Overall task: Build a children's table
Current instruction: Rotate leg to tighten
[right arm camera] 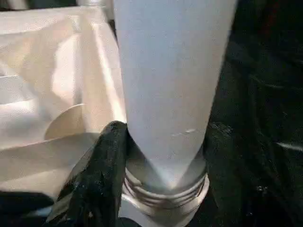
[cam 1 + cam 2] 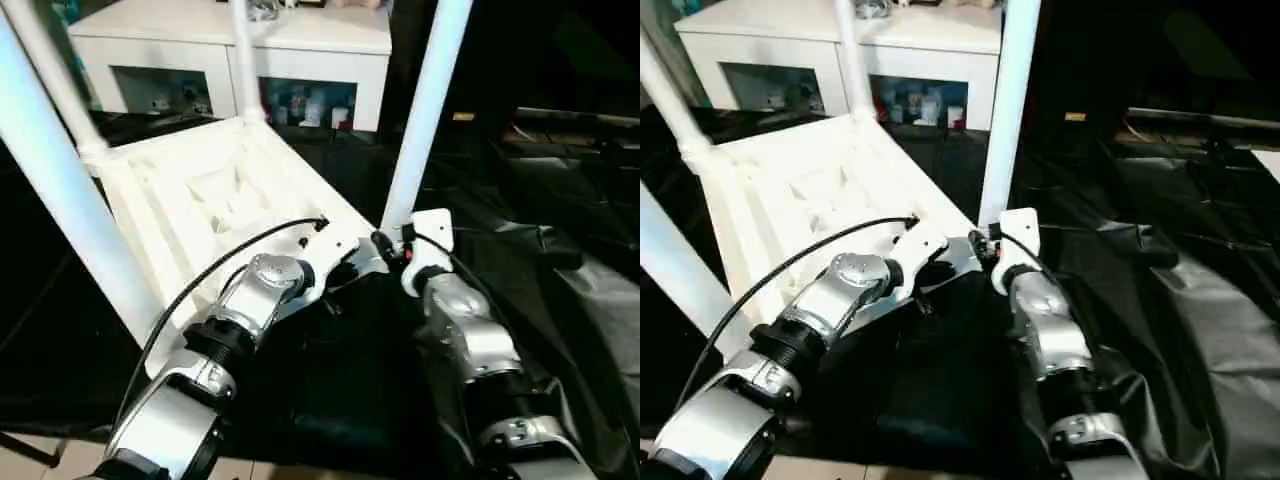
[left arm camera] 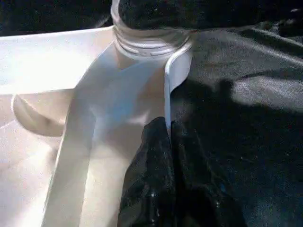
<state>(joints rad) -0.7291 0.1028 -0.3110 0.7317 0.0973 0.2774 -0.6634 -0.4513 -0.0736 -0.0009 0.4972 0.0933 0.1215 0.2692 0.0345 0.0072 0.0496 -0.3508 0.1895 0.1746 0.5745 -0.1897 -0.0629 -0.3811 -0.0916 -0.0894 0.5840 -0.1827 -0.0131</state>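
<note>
The white tabletop (image 2: 200, 200) lies upside down on black cloth, ribbed underside up. Upright in its corner sockets are white legs: one at the near left (image 2: 60, 190), one at the far left (image 2: 55, 85), one at the far right (image 2: 245, 60) and one at the near right (image 2: 425, 110). My left gripper (image 3: 168, 127) is shut on the tabletop's thin rim beside the near right socket. My right gripper (image 2: 392, 248) is shut on the base of the near right leg (image 1: 170, 85), one black finger (image 1: 99, 179) pressing just above its threaded collar. The other finger is hard to make out against the dark cloth.
A white cabinet (image 2: 300, 40) with glass doors stands behind the tabletop. Crumpled black cloth (image 2: 560, 250) covers the surface to the right and in front. A pale strip of floor (image 2: 30, 455) shows at the near left.
</note>
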